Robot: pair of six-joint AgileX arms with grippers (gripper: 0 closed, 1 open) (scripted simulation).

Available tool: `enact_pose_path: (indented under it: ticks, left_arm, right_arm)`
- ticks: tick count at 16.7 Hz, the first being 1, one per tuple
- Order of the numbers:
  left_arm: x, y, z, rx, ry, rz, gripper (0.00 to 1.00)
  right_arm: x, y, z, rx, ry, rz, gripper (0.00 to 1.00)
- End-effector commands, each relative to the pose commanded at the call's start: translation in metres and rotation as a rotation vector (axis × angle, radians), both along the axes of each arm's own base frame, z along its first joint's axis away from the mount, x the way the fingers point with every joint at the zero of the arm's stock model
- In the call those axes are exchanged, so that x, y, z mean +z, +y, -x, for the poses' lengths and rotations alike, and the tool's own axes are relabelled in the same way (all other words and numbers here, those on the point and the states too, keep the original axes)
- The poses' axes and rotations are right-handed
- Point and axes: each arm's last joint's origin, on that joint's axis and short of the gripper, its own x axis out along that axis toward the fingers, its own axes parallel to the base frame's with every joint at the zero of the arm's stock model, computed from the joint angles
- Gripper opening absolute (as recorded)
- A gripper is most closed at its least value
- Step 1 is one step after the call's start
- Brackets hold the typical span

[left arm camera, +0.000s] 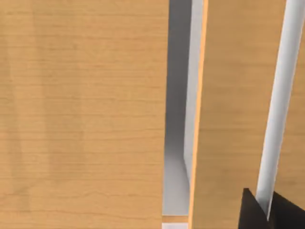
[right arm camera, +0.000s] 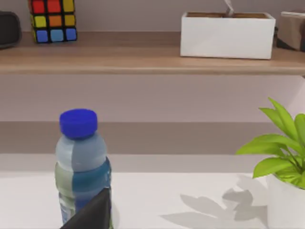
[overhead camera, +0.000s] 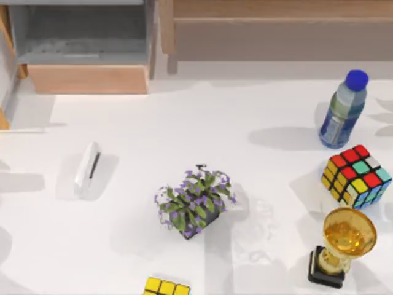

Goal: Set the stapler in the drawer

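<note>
The stapler (overhead camera: 87,169), slim and white with a dark slit, lies on the white table at the left. The drawer (overhead camera: 89,78) stands pulled out at the back left, with its tan front panel towards the stapler and its grey floor bare. In the left wrist view, tan wooden panels (left arm camera: 81,114) stand close up, and a dark part of my left gripper (left arm camera: 267,212) shows at the frame's edge. A dark part of my right gripper (right arm camera: 90,214) sits in front of a blue-capped bottle (right arm camera: 81,167).
A potted purple-flowered plant (overhead camera: 195,201) stands mid-table. At the right are the bottle (overhead camera: 342,110), a colour cube (overhead camera: 356,175) and a gold trophy (overhead camera: 341,246). A second cube (overhead camera: 166,287) sits at the front edge. A long brown wooden unit (overhead camera: 276,31) lines the back.
</note>
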Motion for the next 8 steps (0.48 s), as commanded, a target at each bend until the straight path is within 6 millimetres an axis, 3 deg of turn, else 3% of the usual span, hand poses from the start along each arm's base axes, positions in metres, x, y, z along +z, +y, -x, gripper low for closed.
enact_pose_path:
  ticks: [5, 8]
  left_arm:
    - [-0.001, -0.001, 0.000, -0.003, 0.002, 0.000, 0.00]
    - [-0.002, 0.000, 0.015, -0.012, 0.005, 0.002, 0.00]
  right_arm:
    - [0.000, 0.000, 0.000, 0.000, 0.000, 0.000, 1.00]
    - [0.000, 0.000, 0.000, 0.000, 0.000, 0.000, 1.00]
